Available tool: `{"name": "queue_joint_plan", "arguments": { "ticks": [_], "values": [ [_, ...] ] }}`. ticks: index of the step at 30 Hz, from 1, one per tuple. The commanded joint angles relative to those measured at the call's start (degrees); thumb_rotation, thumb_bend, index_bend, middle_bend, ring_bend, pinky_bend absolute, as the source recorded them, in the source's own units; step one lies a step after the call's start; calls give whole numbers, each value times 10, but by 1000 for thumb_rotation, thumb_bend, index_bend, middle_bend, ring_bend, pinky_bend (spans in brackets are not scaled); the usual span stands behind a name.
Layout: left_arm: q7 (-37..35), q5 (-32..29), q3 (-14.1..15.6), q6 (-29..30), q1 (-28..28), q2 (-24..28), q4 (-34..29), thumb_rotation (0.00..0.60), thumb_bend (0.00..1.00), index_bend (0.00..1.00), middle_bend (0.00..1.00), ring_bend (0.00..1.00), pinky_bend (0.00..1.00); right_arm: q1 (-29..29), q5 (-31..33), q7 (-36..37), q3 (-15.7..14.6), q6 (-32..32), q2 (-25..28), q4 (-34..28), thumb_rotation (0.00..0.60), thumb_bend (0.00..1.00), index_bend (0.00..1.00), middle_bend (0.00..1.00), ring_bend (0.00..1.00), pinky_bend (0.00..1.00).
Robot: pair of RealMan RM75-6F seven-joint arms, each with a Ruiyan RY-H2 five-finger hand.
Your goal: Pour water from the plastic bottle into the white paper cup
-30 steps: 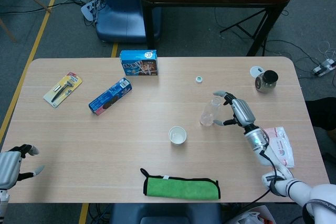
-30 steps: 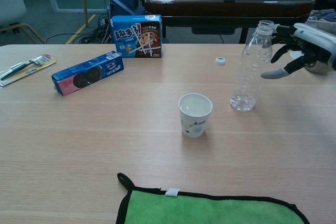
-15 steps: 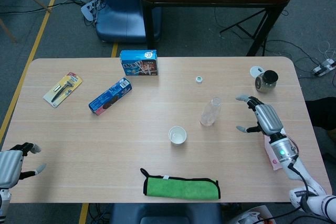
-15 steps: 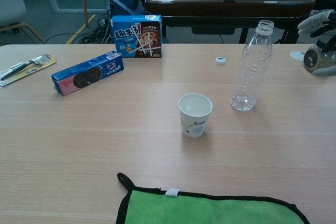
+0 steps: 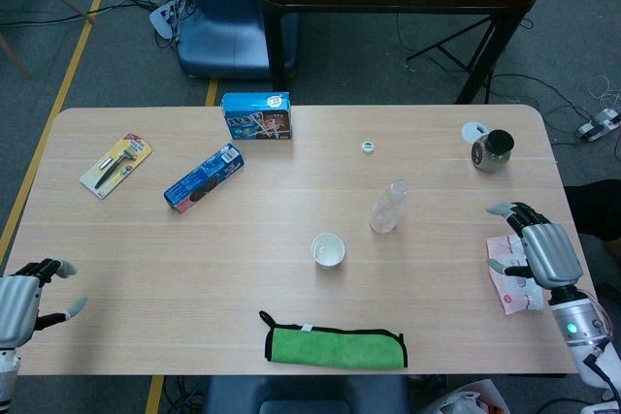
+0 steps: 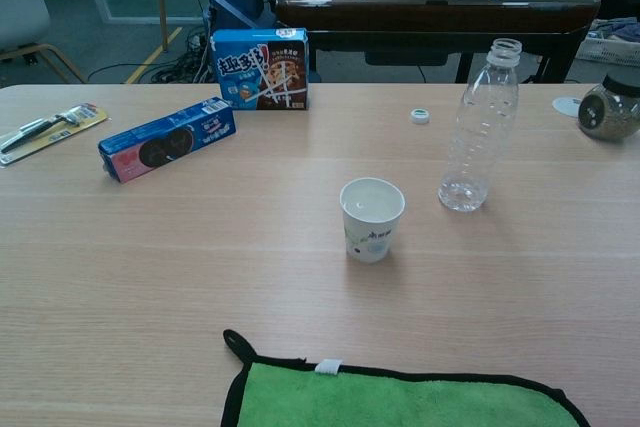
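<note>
Chest view shows the uncapped plastic bottle [image 6: 482, 127] upright just right of the white paper cup [image 6: 372, 218]. Nearly drained, it looks light, thin-walled and tippy; grasp mid-body, gently. Right hand [image 5: 541, 254] and left hand [image 5: 27, 294] hover released at the table's near corners.

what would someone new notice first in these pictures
Probably the uncapped plastic bottle standing upright mid-table, nearly empty, with the white paper cup just in front of it to the left. Next, the bright green cloth at the near edge. Neither robot hand touches anything: the right hovers over a pink packet, the left sits at the near left corner.
</note>
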Motion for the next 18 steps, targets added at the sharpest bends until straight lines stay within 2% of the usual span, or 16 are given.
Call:
{"name": "queue_joint_plan", "arguments": {
  "ticks": [1,11,18],
  "values": [
    [2,2,1,2,1,1,-3,600,97,464,505,501,750,-21,0,-11,-7,17,7,-6,600,0,281,244,169,354],
    [7,1,2,0,1,6,-8,600,97,464,505,501,750,-49,-20,26,-4,50,8,9,600,0,283,249,169,354],
    [14,-2,3,-1,3,6,-9,600,97,464,505,501,750,-46,-22,42,-1,29,11,19,600,0,283,250,169,354]
  ]
}}
